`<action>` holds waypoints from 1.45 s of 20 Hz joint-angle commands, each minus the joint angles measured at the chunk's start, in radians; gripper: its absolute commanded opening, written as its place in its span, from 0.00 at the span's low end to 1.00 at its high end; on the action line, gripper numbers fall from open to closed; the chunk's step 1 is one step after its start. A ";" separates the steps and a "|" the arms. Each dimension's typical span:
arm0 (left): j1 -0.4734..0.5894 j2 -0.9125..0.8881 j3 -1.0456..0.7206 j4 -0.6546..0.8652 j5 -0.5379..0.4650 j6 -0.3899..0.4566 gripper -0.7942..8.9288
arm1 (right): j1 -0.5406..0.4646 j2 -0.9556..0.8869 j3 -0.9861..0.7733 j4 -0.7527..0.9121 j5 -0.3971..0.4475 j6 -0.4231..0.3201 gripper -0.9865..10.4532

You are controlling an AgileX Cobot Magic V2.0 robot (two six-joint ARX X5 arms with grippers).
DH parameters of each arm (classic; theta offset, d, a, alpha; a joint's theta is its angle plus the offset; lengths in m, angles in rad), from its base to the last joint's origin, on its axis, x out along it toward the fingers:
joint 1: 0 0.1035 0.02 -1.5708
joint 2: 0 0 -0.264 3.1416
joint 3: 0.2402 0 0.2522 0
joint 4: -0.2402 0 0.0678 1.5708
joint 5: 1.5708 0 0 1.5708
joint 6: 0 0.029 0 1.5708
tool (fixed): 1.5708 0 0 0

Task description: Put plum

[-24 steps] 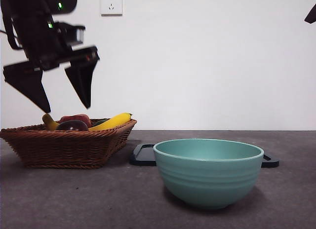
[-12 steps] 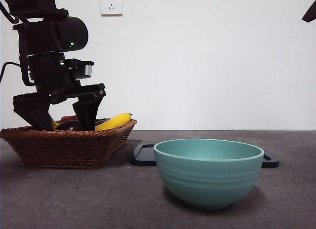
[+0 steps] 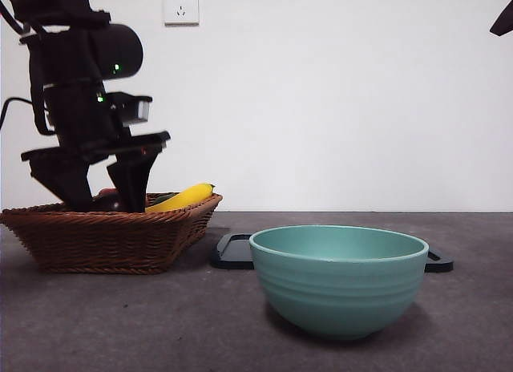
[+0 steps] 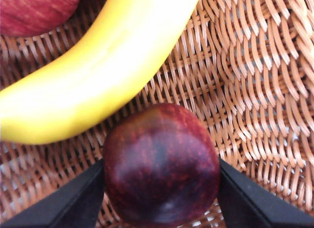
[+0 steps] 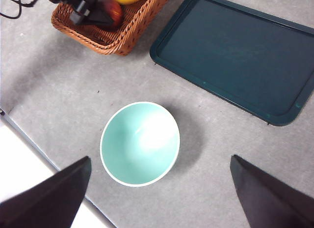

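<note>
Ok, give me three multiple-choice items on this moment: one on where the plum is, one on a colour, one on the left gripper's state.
1. Where does the plum lie?
A. in the wicker basket
B. in the bowl
C. on the tray

2. What colour is the bowl?
A. white
B. pale green
C. brown

3. How does the left gripper stand?
A. shut and empty above the bowl
B. parked high over the tray
C. down in the basket, a jaw on each side of the plum

Key: 1 A, the left wrist view shows wicker under the plum beside the banana. 2 B, front and right wrist views show it so. 3 C, black jaws flank the plum.
</note>
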 commanded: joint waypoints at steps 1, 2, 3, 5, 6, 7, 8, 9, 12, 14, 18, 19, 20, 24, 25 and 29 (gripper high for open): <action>-0.016 -0.076 0.026 0.005 -0.002 0.001 0.36 | 0.005 0.009 0.020 0.010 -0.003 0.008 0.49; -0.023 -0.110 0.026 0.005 0.000 0.001 0.36 | 0.005 0.009 0.020 0.010 -0.003 0.008 0.49; -0.033 -0.154 0.026 -0.001 0.007 0.001 0.36 | 0.005 0.009 0.020 0.010 -0.003 0.008 0.49; -0.063 -0.233 0.026 -0.012 0.051 0.001 0.36 | 0.005 0.009 0.020 0.010 -0.002 0.008 0.49; -0.082 -0.265 0.026 -0.019 0.074 0.001 0.36 | 0.005 0.009 0.020 0.010 -0.002 0.008 0.49; -0.111 -0.303 0.026 -0.035 0.103 0.001 0.36 | 0.005 0.009 0.020 0.010 0.001 0.008 0.49; -0.139 -0.327 0.026 -0.044 0.120 0.001 0.36 | 0.005 0.009 0.020 0.010 0.005 0.008 0.49; -0.181 -0.350 0.026 -0.051 0.135 0.003 0.36 | 0.005 0.009 0.020 0.010 0.004 0.008 0.49; -0.309 -0.364 0.026 -0.046 0.154 0.018 0.36 | 0.005 0.009 0.020 0.009 0.005 0.019 0.49; -0.388 -0.345 0.026 -0.046 0.154 0.036 0.36 | 0.005 0.008 0.020 0.008 0.018 0.042 0.49; -0.507 -0.283 0.026 -0.027 0.153 0.066 0.36 | 0.005 0.008 0.020 -0.010 0.097 0.064 0.49; -0.528 -0.263 0.026 -0.023 0.153 0.072 0.36 | 0.005 0.008 0.020 -0.014 0.102 0.069 0.49; -0.548 -0.237 0.026 -0.017 0.153 0.082 0.36 | 0.005 0.008 0.020 -0.018 0.111 0.072 0.49; -0.599 -0.124 0.026 0.005 0.145 0.119 0.36 | 0.005 0.008 0.020 -0.030 0.110 0.079 0.49; -0.607 -0.096 0.026 0.013 0.144 0.131 0.36 | 0.005 0.008 0.020 -0.031 0.110 0.080 0.49; -0.630 0.001 0.026 0.033 0.085 0.170 0.36 | 0.005 0.008 0.020 -0.039 0.110 0.080 0.49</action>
